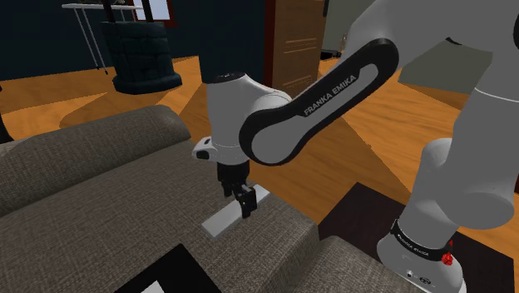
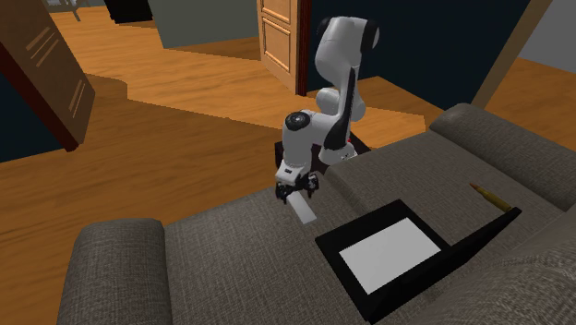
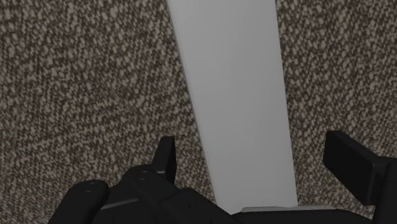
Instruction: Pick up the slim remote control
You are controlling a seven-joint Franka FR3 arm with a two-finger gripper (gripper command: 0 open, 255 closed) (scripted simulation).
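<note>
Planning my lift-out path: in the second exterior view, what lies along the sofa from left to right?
Rounded armrest → pale grey remote → black laptop with a white screen → thin brown stick.

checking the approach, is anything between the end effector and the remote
Nothing. In the wrist view the remote lies uncovered between the open end effector, whose fingers touch neither edge. The sofa flanks it on both sides.

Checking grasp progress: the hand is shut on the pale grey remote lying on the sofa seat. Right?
No: the hand is open. The wrist view shows its fingers apart, either side of the pale grey remote lying on the sofa seat.
</note>
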